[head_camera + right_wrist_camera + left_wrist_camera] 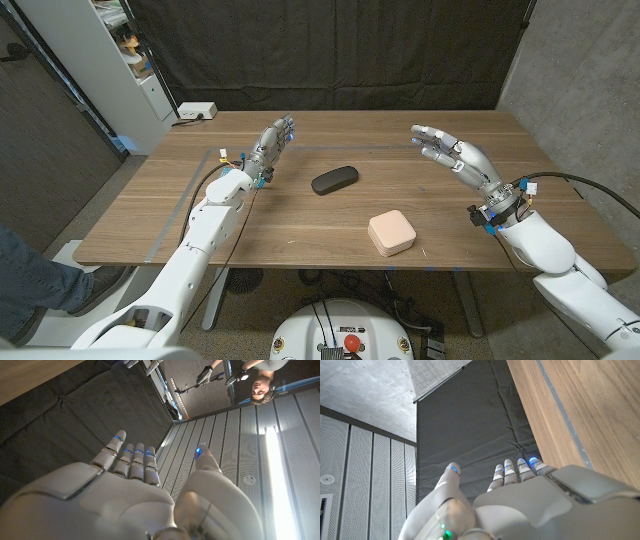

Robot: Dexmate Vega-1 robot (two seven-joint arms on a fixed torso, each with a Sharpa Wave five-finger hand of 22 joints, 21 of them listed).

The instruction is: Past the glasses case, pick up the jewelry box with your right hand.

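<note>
A pale pink square jewelry box [392,233] sits near the table's front edge, right of centre. A black oblong glasses case [334,180] lies farther back, near the middle. My right hand [449,152] is raised above the table's right side, fingers spread, holding nothing, well to the right of and behind the box. My left hand [272,141] is raised at the left, fingers extended, empty, left of the case. The right wrist view shows my right hand [135,490] with its fingers stretched out. The left wrist view shows my left hand [520,495] the same way.
The wooden table [300,225] carries a strip of grey tape [188,190] along its left part. A white power strip [196,111] lies at the back left corner. A black curtain hangs behind. A person [260,380] holding controllers appears in the right wrist view.
</note>
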